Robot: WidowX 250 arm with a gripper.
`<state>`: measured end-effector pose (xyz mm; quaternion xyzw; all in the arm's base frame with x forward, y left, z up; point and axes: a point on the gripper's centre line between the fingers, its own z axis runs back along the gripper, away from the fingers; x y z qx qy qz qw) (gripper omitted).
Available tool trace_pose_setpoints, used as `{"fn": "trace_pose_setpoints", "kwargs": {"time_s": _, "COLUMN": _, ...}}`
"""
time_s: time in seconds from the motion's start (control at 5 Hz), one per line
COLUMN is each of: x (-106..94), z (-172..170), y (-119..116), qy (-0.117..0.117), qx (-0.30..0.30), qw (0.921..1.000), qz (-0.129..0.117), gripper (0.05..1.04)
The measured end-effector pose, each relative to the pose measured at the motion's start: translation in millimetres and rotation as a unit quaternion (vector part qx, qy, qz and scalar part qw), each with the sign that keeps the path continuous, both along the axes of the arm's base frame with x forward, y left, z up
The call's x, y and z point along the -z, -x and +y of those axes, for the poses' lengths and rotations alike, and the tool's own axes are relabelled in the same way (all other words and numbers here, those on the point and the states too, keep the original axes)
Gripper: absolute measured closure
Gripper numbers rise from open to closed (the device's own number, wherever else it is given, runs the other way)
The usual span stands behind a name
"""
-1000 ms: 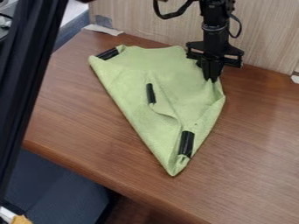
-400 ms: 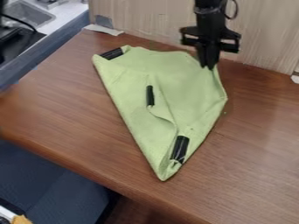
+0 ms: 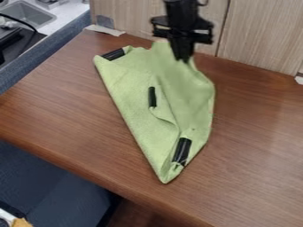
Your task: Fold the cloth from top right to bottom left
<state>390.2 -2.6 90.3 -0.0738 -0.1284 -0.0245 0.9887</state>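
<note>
1. Up toward the back of the table [image 3: 254, 133], the black gripper [image 3: 183, 59] hangs down over the upper part of the green cloth [image 3: 133, 95], fingers drawn close together and holding a bit of it, so yeah, narrow with fabric in its grip
2. Cloth is on the brown wood tabletop, kind of a long kite shape, with its pointy end toward the front edge and its broad end at the back
3. Fabric bunches up toward the fingertips, and the right side bulges out in a curve
4. Three black pieces on the cloth: one at the upper left corner [image 3: 113, 54], a thin one around the middle [image 3: 152, 96] next to a crease, and one down near the point [image 3: 182, 150]
5. Behind the table there's a light wood-look panel [image 3: 260, 35], with a pale strip [image 3: 105, 30] lying along the back edge, left of the gripper
6. Top left has a metal sink [image 3: 28, 14], and the bottom left has something dark blue [image 3: 47, 181] below the table edge
</note>
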Motion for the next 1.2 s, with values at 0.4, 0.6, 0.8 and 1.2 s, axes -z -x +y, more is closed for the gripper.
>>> {"fn": "trace_pose_setpoints", "kwargs": {"time_s": 0.4, "x": 9.1, "z": 46.3, "y": 46.5, "qy": -0.014, "qx": -0.038, "qw": 0.9990, "qz": 0.017, "gripper": 1.029}}
{"fn": "trace_pose_setpoints", "kwargs": {"time_s": 0.6, "x": 20.2, "z": 60.4, "y": 56.6, "qy": -0.030, "qx": -0.044, "qw": 0.9982, "qz": 0.029, "gripper": 1.029}}
{"fn": "trace_pose_setpoints", "kwargs": {"time_s": 0.8, "x": 40.5, "z": 70.9, "y": 61.5, "qy": -0.045, "qx": -0.043, "qw": 0.9969, "qz": 0.049, "gripper": 1.029}}
{"fn": "trace_pose_setpoints", "kwargs": {"time_s": 1.2, "x": 72.4, "z": 78.9, "y": 71.2, "qy": -0.064, "qx": -0.036, "qw": 0.9929, "qz": 0.093, "gripper": 0.857}}
